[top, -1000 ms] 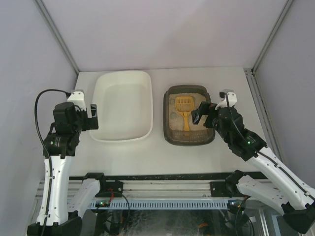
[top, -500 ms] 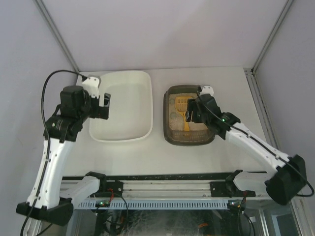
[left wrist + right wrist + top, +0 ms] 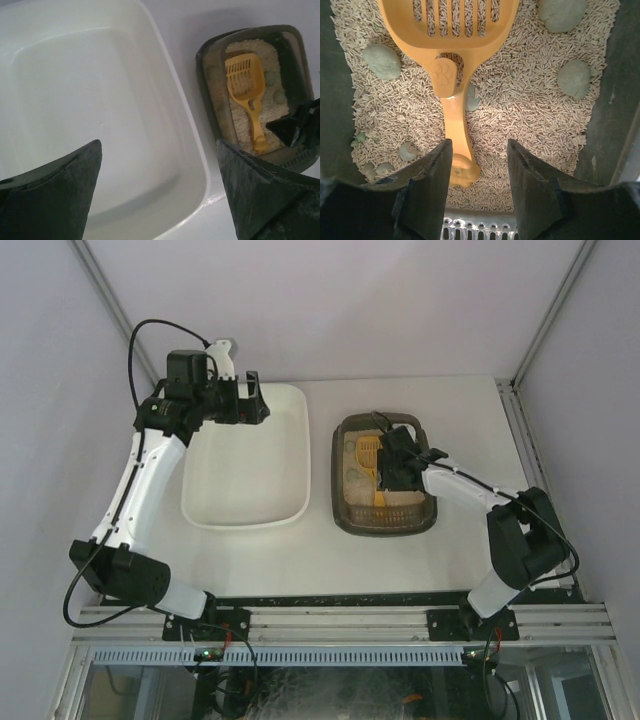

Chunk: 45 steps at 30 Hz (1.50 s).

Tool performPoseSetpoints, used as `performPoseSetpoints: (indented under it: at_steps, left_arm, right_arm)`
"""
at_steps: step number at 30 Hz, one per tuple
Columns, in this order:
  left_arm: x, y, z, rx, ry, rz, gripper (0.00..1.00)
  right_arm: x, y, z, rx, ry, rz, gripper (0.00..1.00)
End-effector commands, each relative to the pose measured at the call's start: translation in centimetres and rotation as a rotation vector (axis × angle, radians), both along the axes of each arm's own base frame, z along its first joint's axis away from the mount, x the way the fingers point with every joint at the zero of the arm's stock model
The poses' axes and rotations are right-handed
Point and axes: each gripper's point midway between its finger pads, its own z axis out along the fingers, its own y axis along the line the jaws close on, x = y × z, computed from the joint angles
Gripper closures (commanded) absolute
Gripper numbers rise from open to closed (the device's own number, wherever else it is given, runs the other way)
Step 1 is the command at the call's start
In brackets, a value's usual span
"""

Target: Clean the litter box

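The dark grey-brown litter box (image 3: 340, 508) sits right of centre, filled with beige pellet litter. On the litter lies a yellow slotted scoop (image 3: 366, 448), handle toward me. My right gripper (image 3: 386, 476) hangs low inside the box over the handle's end. In the right wrist view the jaws (image 3: 479, 145) stand partly apart; the scoop (image 3: 451, 40) handle runs between them, close against the left finger, not clamped. Several grey-green clumps (image 3: 381, 61) dot the litter. My left gripper (image 3: 254, 400) is wide open above the far end of the white tub, holding nothing (image 3: 159, 144).
The white tub (image 3: 200, 512) stands left of the litter box (image 3: 202, 55), a narrow strip of table between them. The tub (image 3: 200, 165) holds nothing. Grey walls close in the table on three sides. The right gripper (image 3: 295, 131) shows dark at the box's near end.
My right gripper has come down into the litter box over the scoop handle, and its jaws have narrowed. My left arm has swung away to the tub's far end, still wide open.
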Motion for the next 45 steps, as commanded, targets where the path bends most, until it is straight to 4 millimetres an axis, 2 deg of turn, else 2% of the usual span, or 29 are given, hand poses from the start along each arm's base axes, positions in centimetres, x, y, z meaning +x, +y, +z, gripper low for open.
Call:
performPoseSetpoints:
  at_steps: [1,14,22,27,32,37,41,45]
  left_arm:
    - [0.7,-2.1,3.6,-0.127,-0.080,-0.016,0.00]
    - [0.3,-0.6,0.3,-0.006,-0.041,-0.003,0.00]
    - [0.0,-0.4,-0.7,0.013,-0.023,-0.009,0.00]
    - [-0.3,-0.6,-0.8,0.000,-0.011,-0.022,0.00]
    - [-0.7,-1.5,-1.1,-0.042,0.015,-0.044,0.00]
    - [-0.5,-2.5,-1.2,-0.086,0.033,-0.068,0.00]
    - [-0.3,-4.5,-1.4,-0.107,0.086,-0.125,0.00]
    - [-0.6,-8.0,-2.5,-0.160,0.166,-0.223,0.00]
  right_arm:
    - [2.1,1.7,1.2,0.066,-0.054,0.014,0.52]
    - [2.6,3.1,-1.3,0.056,-0.018,0.030,0.53]
    - [3.1,3.4,-2.1,0.045,0.011,0.043,0.73]
    - [3.7,3.2,-1.5,0.054,0.016,0.048,0.87]
    - [3.8,2.3,-0.7,0.039,0.014,0.045,0.98]
    - [4.1,2.0,1.8,0.032,-0.018,0.044,1.00]
    - [3.6,1.9,2.8,0.022,-0.008,0.053,1.00]
    - [3.2,1.9,3.0,0.018,0.012,0.066,1.00]
